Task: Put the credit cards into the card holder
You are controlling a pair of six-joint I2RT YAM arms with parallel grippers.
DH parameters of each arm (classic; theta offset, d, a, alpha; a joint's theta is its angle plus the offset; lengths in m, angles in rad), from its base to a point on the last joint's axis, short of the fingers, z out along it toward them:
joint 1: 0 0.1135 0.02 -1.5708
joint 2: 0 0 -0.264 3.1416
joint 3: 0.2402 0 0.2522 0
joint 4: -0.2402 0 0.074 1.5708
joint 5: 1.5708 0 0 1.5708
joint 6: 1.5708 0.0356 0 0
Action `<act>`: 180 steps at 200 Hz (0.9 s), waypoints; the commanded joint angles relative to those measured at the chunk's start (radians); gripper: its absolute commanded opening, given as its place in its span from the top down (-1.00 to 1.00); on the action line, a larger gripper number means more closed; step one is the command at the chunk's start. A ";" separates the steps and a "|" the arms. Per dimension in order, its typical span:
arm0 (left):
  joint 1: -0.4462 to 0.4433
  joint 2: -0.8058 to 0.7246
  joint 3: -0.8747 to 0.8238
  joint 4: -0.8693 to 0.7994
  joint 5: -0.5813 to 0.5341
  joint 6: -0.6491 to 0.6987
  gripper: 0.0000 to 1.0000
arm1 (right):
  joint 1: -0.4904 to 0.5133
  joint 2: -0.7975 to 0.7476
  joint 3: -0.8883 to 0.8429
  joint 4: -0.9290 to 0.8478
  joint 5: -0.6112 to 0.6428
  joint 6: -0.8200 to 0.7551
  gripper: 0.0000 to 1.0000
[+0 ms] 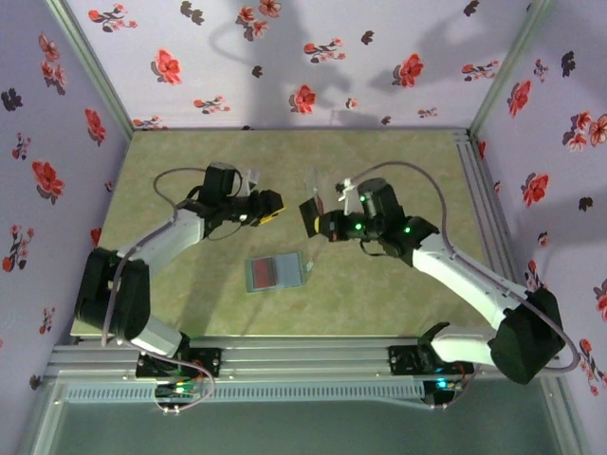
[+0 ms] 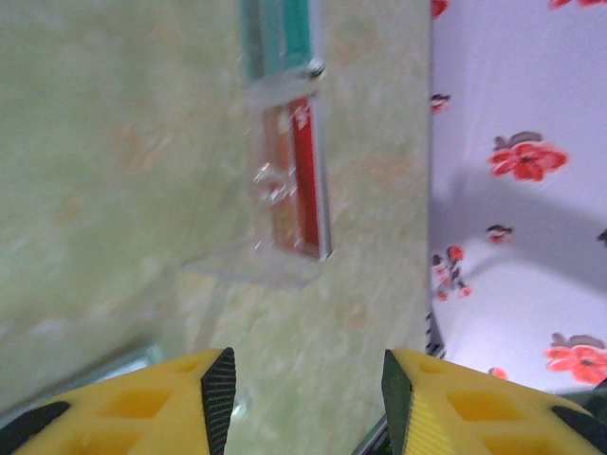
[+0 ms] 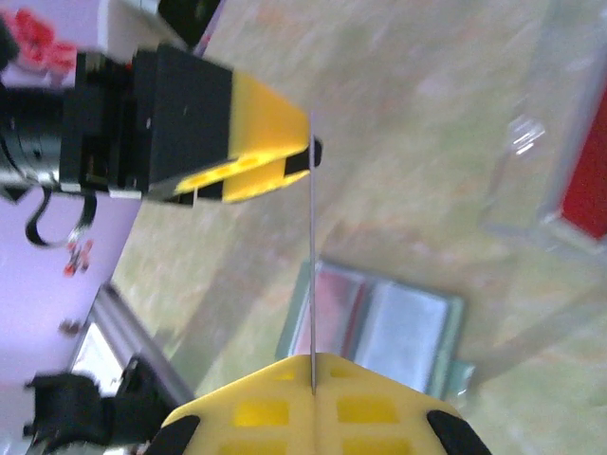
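The card holder (image 1: 277, 273) lies open on the table between the arms, with a red card (image 1: 263, 274) in its left pocket. My right gripper (image 1: 318, 223) hovers above and behind it, shut on a dark credit card (image 1: 309, 216). In the right wrist view that card (image 3: 313, 246) is edge-on, a thin line rising from the right gripper (image 3: 313, 374) over the card holder (image 3: 403, 327). My left gripper (image 1: 273, 204) is just left of the card, open, with nothing between its fingers (image 2: 220, 393). Its yellow fingertips (image 3: 261, 142) sit beside the card's far edge.
A clear plastic stand (image 2: 285, 261) holding a red card (image 2: 305, 175) and a teal one (image 2: 296, 28) stands behind the grippers, near the back of the table (image 1: 190, 161). Flowered walls enclose three sides, with a metal rail (image 1: 479, 199) along the right edge.
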 commanded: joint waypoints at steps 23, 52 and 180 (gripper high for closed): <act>0.019 -0.189 -0.126 -0.360 -0.091 0.147 -0.05 | 0.121 0.059 -0.080 0.123 -0.040 0.089 1.00; 0.021 -0.254 -0.250 -0.374 -0.091 0.126 -0.11 | 0.197 0.192 -0.136 0.297 -0.078 0.264 1.00; 0.039 -0.093 -0.371 -0.211 -0.128 0.092 0.42 | 0.184 0.455 -0.142 0.401 -0.034 0.297 1.00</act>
